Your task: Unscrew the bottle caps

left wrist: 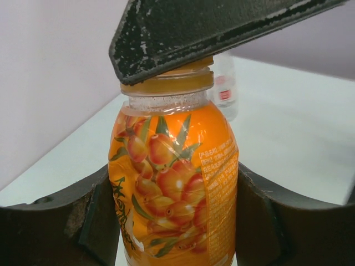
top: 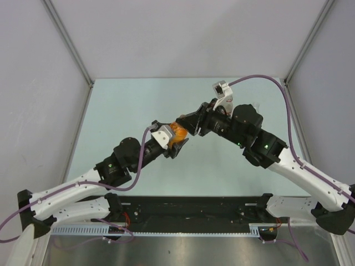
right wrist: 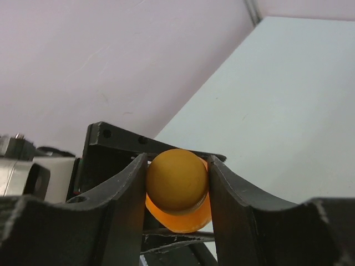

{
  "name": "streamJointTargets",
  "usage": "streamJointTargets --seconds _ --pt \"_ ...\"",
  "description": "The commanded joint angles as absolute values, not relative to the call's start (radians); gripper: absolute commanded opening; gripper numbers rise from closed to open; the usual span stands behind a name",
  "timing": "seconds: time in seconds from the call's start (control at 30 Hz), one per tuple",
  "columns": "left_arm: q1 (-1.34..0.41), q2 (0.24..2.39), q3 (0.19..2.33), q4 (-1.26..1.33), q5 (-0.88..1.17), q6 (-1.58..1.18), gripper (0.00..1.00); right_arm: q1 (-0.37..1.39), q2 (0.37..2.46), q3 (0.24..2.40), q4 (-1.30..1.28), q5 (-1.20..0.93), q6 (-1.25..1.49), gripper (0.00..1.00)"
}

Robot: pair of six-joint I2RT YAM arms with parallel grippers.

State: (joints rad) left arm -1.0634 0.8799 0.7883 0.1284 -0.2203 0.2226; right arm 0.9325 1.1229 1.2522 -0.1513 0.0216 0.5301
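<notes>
The orange-filled bottle [left wrist: 177, 183] with a fruit label stands between my left gripper's [left wrist: 177, 227] two fingers, which are shut on its body. In the top view the bottle [top: 177, 133] is held mid-table between both grippers. Its orange cap [right wrist: 176, 178] is pinched between my right gripper's [right wrist: 176, 183] fingers. In the left wrist view the cap [left wrist: 166, 80] is partly hidden under a right finger [left wrist: 222, 27]. A clear bottle with a reddish label band [left wrist: 224, 88] stands behind on the table. The plain clear bottle and the other caps are out of view.
The pale green table [top: 127, 111] is walled by grey panels at the back and on both sides. A purple cable [top: 266, 80] loops from the right wrist. A black rail [top: 188, 208] runs along the near edge between the arm bases.
</notes>
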Motion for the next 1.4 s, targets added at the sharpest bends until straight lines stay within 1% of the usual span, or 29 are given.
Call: streamJointTargets --seconds 0.0,0.1,0.13,0.2,0.23,0.5,0.7,0.8,0.97,1.0,1.03,1.07,1.1,1.13,1.17,1.2,1.23,1.37 --pt "-1.059 0.824 0.896 0.100 0.148 0.138 0.00 0.896 1.079 1.293 -0.130 -0.208 0.414 0.00" --pt "-0.993 0.828 0.943 0.069 0.335 0.033 0.00 0.891 1.045 1.293 -0.133 -0.310 0.348 0.00" --pt "-0.970 0.833 0.953 0.071 0.454 0.008 0.00 0.890 1.037 1.293 -0.135 -0.354 0.336 0.00" --pt "-0.905 0.844 0.966 0.104 0.578 -0.105 0.00 0.887 1.020 1.293 -0.138 -0.397 0.301 0.00" --pt "-0.890 0.847 0.968 0.139 0.675 -0.136 0.00 0.884 1.008 1.293 -0.138 -0.438 0.292 0.00" --pt "-0.809 0.928 1.006 0.302 1.000 -0.392 0.00 0.879 0.950 1.293 -0.146 -0.647 0.212 0.00" --pt "-0.785 1.015 1.009 0.532 1.193 -0.607 0.00 0.877 0.928 1.293 -0.160 -0.819 0.164 0.00" --pt "-0.784 1.058 1.009 0.670 1.256 -0.730 0.00 0.876 0.917 1.293 -0.178 -0.883 0.134 0.00" --pt "-0.782 1.123 0.994 1.039 1.298 -0.972 0.00 0.877 0.905 1.293 -0.198 -0.995 0.100 0.00" --pt "-0.782 1.155 0.991 1.108 1.299 -1.080 0.00 0.874 0.904 1.293 -0.202 -1.011 0.086 0.00" --pt "-0.781 1.172 0.992 1.267 1.296 -1.142 0.00 0.874 0.902 1.292 -0.204 -1.056 0.080 0.00" --pt "-0.779 1.190 0.992 1.349 1.293 -1.270 0.00 0.874 0.900 1.293 -0.215 -1.077 0.071 0.00" --pt "-0.778 1.237 1.005 1.429 1.292 -1.337 0.00 0.874 0.900 1.293 -0.219 -1.089 0.066 0.00" --pt "-0.775 1.262 1.012 1.585 1.287 -1.404 0.00 0.873 0.899 1.293 -0.227 -1.110 0.046 0.00" --pt "-0.775 1.294 1.025 1.659 1.279 -1.539 0.00 0.873 0.897 1.293 -0.247 -1.121 0.038 0.00" --pt "-0.773 1.320 1.051 1.727 1.281 -1.581 0.00 0.873 0.897 1.293 -0.253 -1.130 0.029 0.00" --pt "-0.773 1.348 1.058 1.727 1.281 -1.595 0.00 0.873 0.899 1.293 -0.261 -1.146 0.017 0.00" --pt "-0.775 1.344 1.051 1.724 1.279 -1.568 0.00 0.876 0.888 1.293 -0.302 -1.161 0.002 0.00"
